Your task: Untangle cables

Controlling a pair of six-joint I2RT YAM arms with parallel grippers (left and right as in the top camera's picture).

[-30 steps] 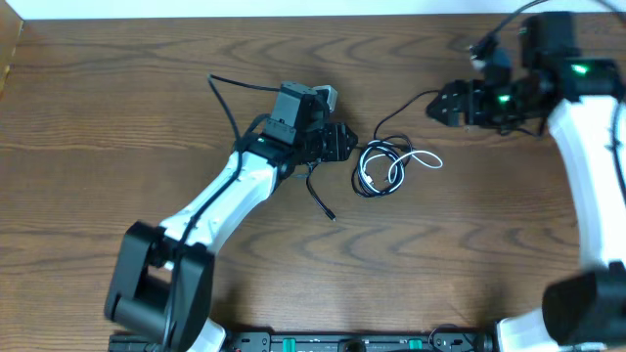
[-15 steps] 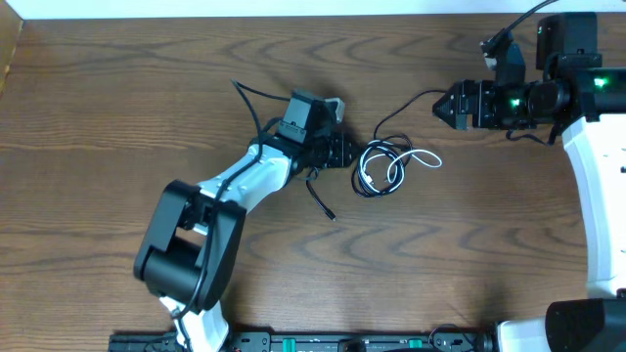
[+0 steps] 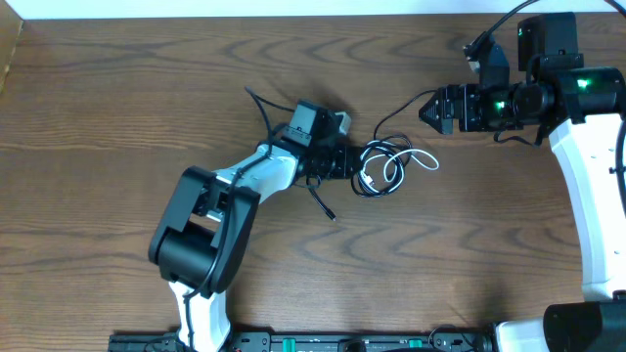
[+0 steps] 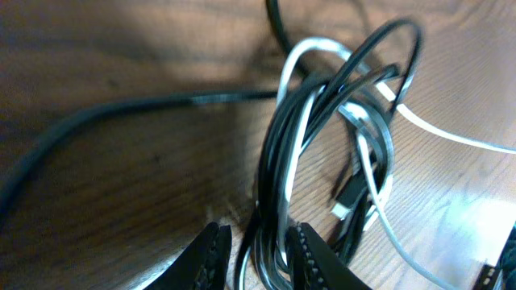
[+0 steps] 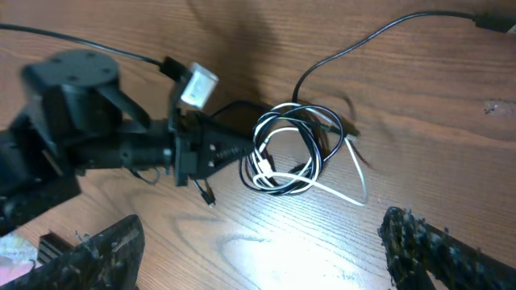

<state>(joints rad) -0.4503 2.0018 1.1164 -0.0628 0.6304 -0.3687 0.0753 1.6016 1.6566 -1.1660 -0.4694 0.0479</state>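
**Layout.** The left arm (image 3: 230,191) reaches across the middle of the table. The right arm (image 3: 587,156) stands at the right edge. The cables (image 3: 384,168) lie in one small coil at mid-table, between the two grippers. The black cable (image 4: 270,161) and the white cable (image 4: 290,72) are wound through each other. One black tail runs from the coil toward the right arm. A small plug (image 4: 348,193) sits inside the coil.

**Tools.** The left gripper (image 4: 258,250) straddles the coil's edge. Its jaws are narrow, with black and white strands between them. Whether they pinch the strands or only flank them cannot be told. The right gripper (image 5: 262,221) hangs well apart from the coil, jaws wide and empty.

**Hazards.**
- The left jaws enclose strands of both colours, so a pull would likely drag the whole coil instead of freeing one cable.
- Nothing anchors the far side, so the coil may slide and its loops may tighten.
- The plug inside the coil may catch on a loop as a strand is drawn through.

**Surroundings.** The table (image 3: 98,147) is dark brown wood grain, smooth, with a sheen beside the coil. A pale wall (image 3: 293,8) borders its far edge.
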